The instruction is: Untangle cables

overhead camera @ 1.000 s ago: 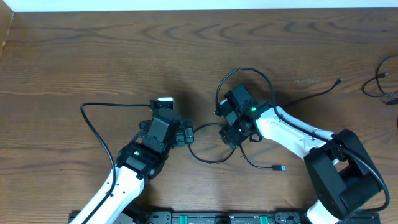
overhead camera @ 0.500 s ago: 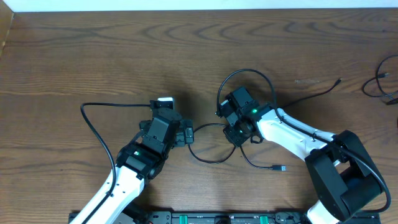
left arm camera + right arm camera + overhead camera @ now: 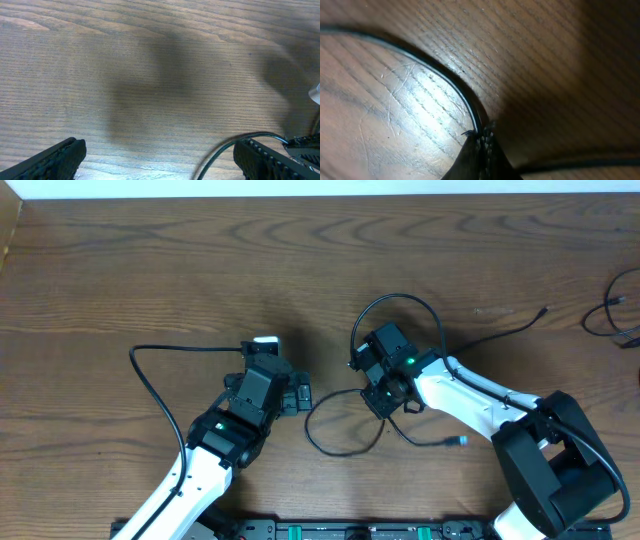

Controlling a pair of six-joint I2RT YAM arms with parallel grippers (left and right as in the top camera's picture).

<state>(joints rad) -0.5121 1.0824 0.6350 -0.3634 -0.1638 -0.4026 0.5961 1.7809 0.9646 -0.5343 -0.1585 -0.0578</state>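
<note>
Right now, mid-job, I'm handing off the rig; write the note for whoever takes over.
Left end effector: open, empty, over the brown wooden table.
Right end effector: shut on a thin black cable, mid-table.
Cables: its loops lie around the right end effector, small plug end free nearby; more dark cords at the table's right edge.
Done: one grip taken. Left: pull the loops apart.

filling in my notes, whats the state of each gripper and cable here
left gripper, open, holding nothing
right gripper, shut on the black cable
black cable, looped on the table, pinched by the right gripper
plug end, lying free on the table
far cables, untouched at the table edge
</note>
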